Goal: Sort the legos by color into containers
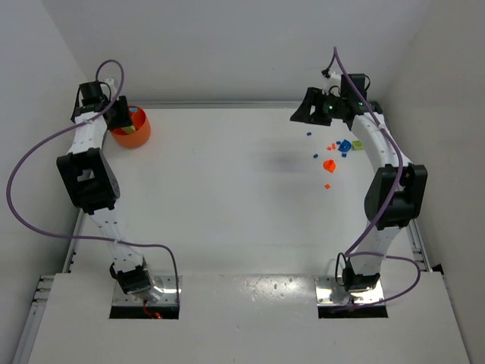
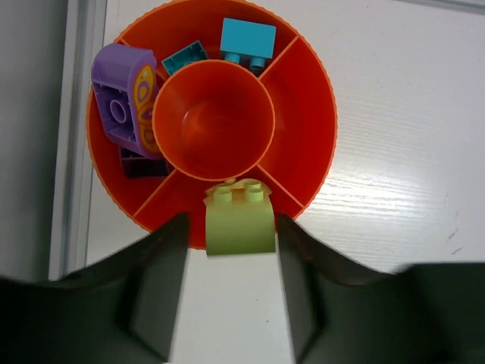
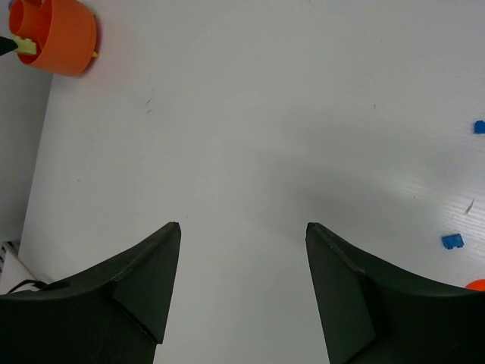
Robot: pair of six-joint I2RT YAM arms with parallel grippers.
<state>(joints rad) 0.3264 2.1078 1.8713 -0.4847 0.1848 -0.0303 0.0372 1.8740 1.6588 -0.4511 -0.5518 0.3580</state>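
Note:
The container is a round orange bowl (image 2: 311,114) with a middle cup and divided outer sections, standing at the table's far left (image 1: 136,133). Its sections hold a purple lego (image 2: 125,98), a teal one (image 2: 184,57) and a light blue one (image 2: 248,39). My left gripper (image 2: 230,220) hovers above the bowl's near rim. A yellow-green lego (image 2: 239,220) sits between its fingers with a gap showing on each side, so the jaws are open. My right gripper (image 3: 242,225) stands open and empty at the far right (image 1: 307,114), with loose legos (image 1: 333,152) beside it.
Among the loose pieces are an orange one (image 1: 329,164), a blue one (image 1: 345,145) and small blue bricks (image 3: 452,241). The table's left edge and a grey wall run close beside the bowl (image 2: 68,152). The bowl also shows far off in the right wrist view (image 3: 57,34).

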